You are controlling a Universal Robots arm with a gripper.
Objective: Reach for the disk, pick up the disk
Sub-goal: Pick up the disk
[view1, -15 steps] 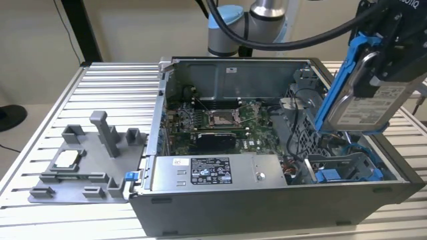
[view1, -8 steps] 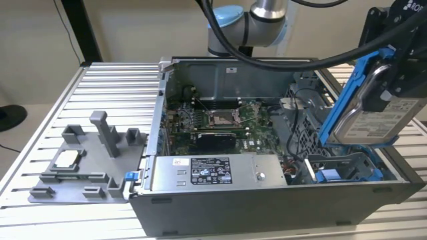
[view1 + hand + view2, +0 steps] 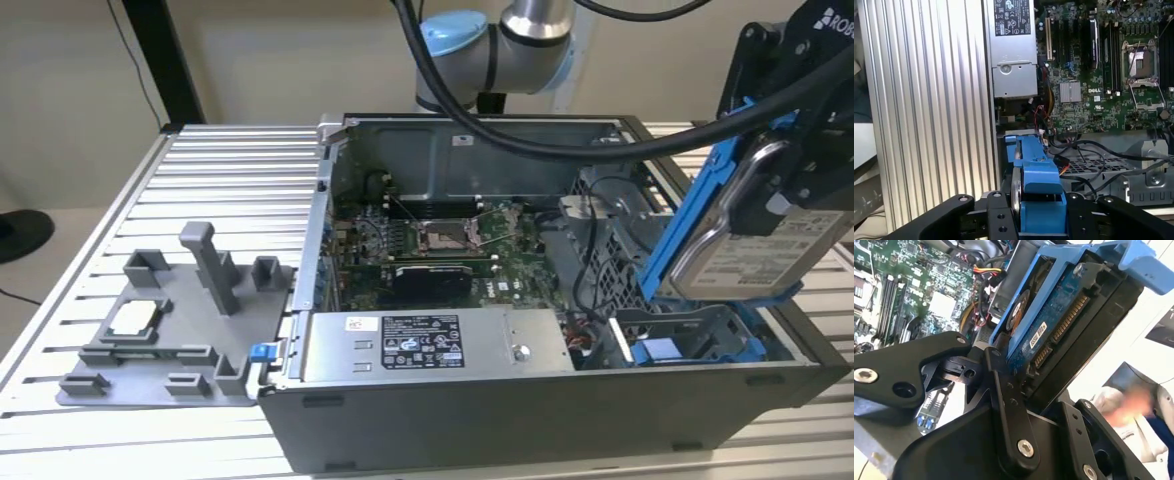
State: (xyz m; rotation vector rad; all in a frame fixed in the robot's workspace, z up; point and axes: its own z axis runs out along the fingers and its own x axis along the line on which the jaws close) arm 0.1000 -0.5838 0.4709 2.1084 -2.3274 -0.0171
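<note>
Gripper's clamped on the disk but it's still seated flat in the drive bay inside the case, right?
Not quite. The gripper is clamped on the disk, but the disk is not seated in the bay: the exterior view shows it held tilted on edge, lifted above the computer case at the exterior view's right, over the blue drive bay.

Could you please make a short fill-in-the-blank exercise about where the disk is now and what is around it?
1. The gripper is shut on the ____.
2. The disk hangs tilted above the open computer case, not resting ____ it.
3. The bracket along the disk's edges is ____ in colour.
4. The small square chip lies on the grey ____ beside the case, at the exterior view's left.

Missing words: disk; inside; blue; fixture
</note>
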